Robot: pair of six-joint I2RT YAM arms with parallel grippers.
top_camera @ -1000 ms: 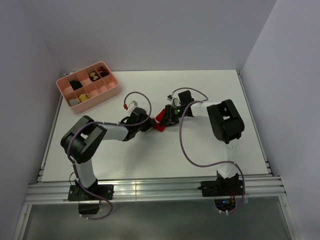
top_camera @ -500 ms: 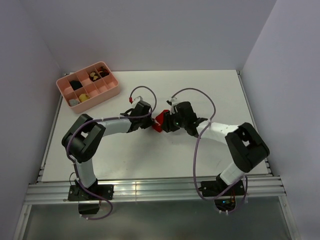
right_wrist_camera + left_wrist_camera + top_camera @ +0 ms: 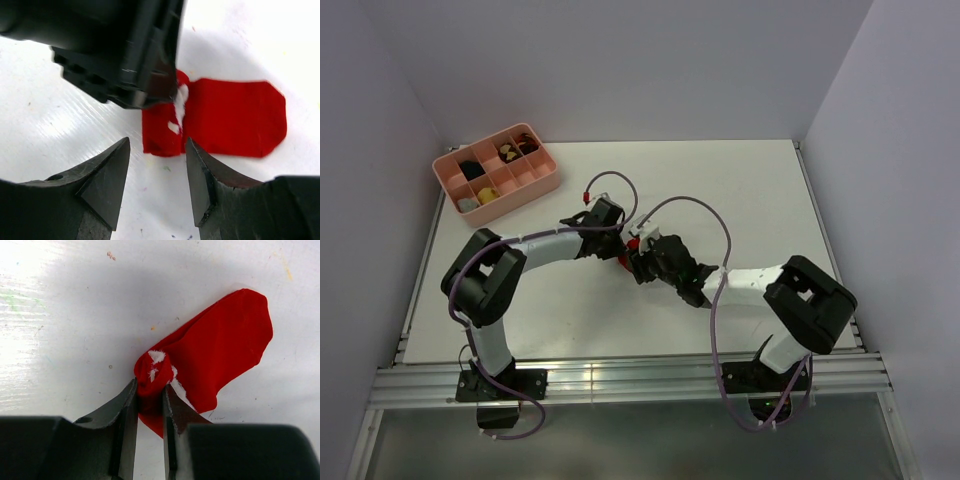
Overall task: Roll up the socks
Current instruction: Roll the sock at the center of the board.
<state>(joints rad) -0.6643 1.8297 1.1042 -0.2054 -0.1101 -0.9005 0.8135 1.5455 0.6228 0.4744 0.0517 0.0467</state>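
Left gripper [image 3: 150, 392] being clamped on the rolled, white-marked end of the socks [image 3: 225, 345] at the middle of the table [image 3: 740, 180], long axis being pointed diagonally away from its fingers (flat end farthest), right gripper [image 3: 157, 145] being held open just beside them.

This is a robotics lab test cell rather than a lived-in room. A bare white surface [image 3: 600, 310], scuffed and flecked with small marks in the wrist views, is boxed in by plain pale wall panels [image 3: 620, 70] on three sides. The left arm [image 3: 485, 285] and right arm [image 3: 807, 305] are bolted to an aluminium extrusion rail [image 3: 630, 382] at the near edge, and purple cables [image 3: 712, 325] loop loosely along them. A pink divided tray [image 3: 515, 198] holding small sorted bundles stands at the far left corner.
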